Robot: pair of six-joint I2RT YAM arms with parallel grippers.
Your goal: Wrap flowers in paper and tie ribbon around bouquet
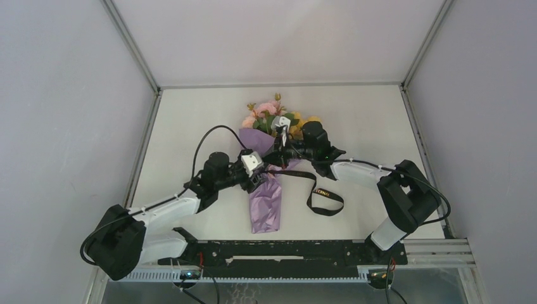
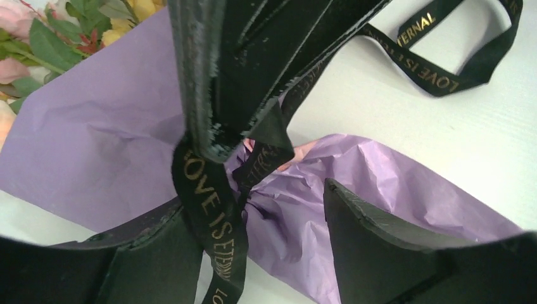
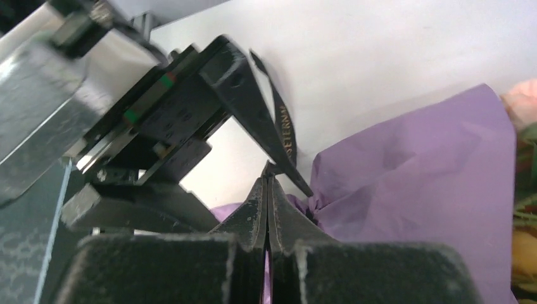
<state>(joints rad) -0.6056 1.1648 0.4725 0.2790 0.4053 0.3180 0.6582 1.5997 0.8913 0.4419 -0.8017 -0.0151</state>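
- The bouquet (image 1: 265,199) lies at the centre of the white table (image 1: 190,120) in the top view. Its narrow end points toward the bottom of the frame, and the flowers (image 1: 269,115) spill out of the wide end at the top.
- The paper (image 2: 95,145) is lilac and creased, gathered to a tight waist at mid-frame in the left wrist view.
- The ribbon (image 2: 212,215) — black, with gold lettering that reads LOVE IS ETERNAL — crosses that waist. One strand hangs toward the bottom edge; another runs to the upper right and lies in a loose loop on the table.
- The left gripper (image 2: 253,199) has its fingers well apart, one at the lower left and one at the lower right of its own view, with the pinched paper between them. Whether they touch it I cannot tell.
- The right gripper (image 3: 267,183) has its fingers pressed together, clamped on the ribbon well above the waist. In the left wrist view it comes in from the top of the frame.
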